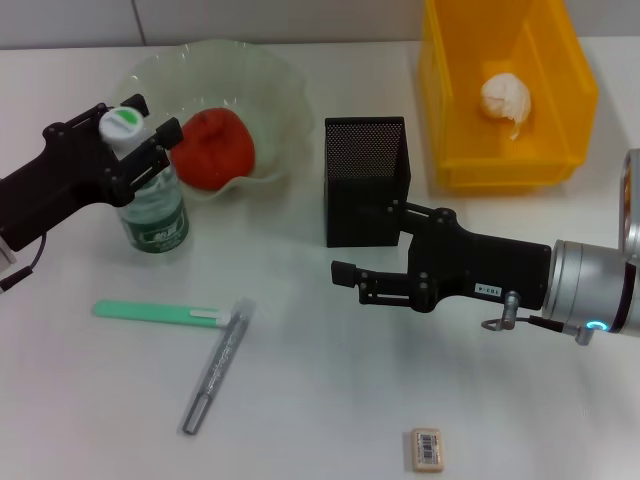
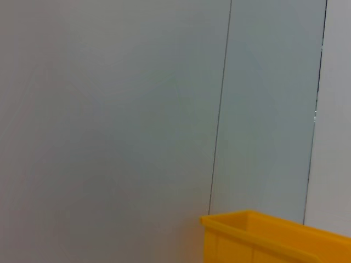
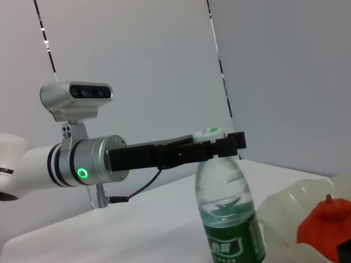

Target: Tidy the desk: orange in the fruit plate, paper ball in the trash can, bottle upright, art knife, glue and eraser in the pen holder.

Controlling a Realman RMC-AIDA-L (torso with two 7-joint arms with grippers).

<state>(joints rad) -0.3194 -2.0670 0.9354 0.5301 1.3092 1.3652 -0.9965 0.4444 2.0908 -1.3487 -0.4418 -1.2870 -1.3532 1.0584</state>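
The bottle (image 1: 152, 205) (image 3: 230, 213) stands upright beside the fruit plate (image 1: 285, 95). My left gripper (image 1: 150, 118) (image 3: 219, 146) is shut on its neck, just under the cap. The orange (image 1: 212, 148) (image 3: 326, 222) lies in the fruit plate. The paper ball (image 1: 508, 100) is inside the yellow trash can (image 1: 560, 150) (image 2: 263, 235). My right gripper (image 1: 350, 282) hovers open and holds nothing, just in front of the black mesh pen holder (image 1: 365, 180). On the table lie a slim green art knife, a grey glue pen and the eraser (image 1: 426, 448).
The green knife and the grey pen meet in an L at front left. The eraser lies alone near the front edge, below my right arm. Bare white table lies between them. A grey wall stands behind the desk.
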